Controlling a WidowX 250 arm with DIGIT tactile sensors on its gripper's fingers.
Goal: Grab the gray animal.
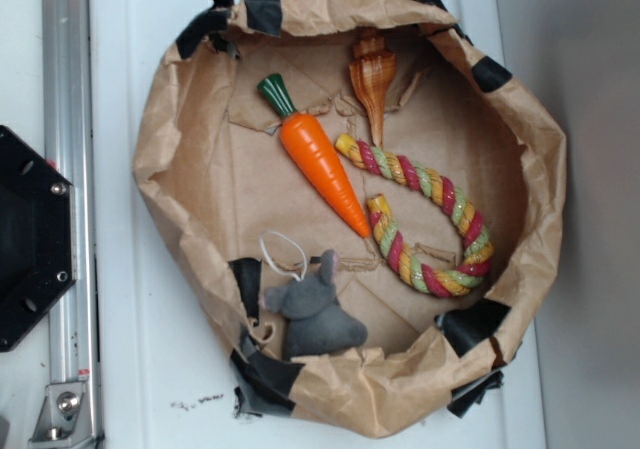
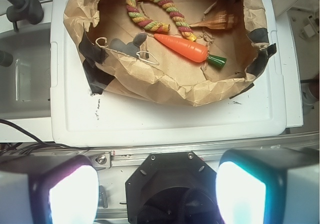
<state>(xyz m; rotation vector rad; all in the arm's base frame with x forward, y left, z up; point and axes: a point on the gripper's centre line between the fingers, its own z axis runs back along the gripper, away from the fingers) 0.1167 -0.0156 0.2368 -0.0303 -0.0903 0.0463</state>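
Four items are lying inside the brown paper basin [image 1: 170, 119], which is sitting on the white surface [image 1: 150, 369]: the gray animal [image 1: 315, 314], an orange carrot [image 1: 318, 164], a striped rope toy [image 1: 440, 229] and a brown spiral shell [image 1: 372, 79].

You are looking for the gray animal against the basin's near wall in the exterior view, beside a patch of black tape [image 1: 248, 284]. Its white string loop [image 1: 280, 254] is lying just above it, toward the carrot tip. In the wrist view it is showing only partly, as the paper rim is hiding its lower body [image 2: 125, 45].

The hand [image 2: 157, 189] is standing released, its two fingers [image 2: 72, 194] spread wide at the bottom of the wrist view. It is hovering well apart from the basin, over the dark base mount, and it is holding nothing.

Judged from this position, you are facing these risks:

- The crumpled rim is rising above the toy, so a shallow approach is likely to snag or crush the paper and shift the whole basin.
- The toy is resting against the wall, so one finger may be landing on paper rather than plush, giving a weak grip.
- The string loop may be catching a finger instead of the body.
- The carrot tip is lying near, so a wide closing may be nudging it.
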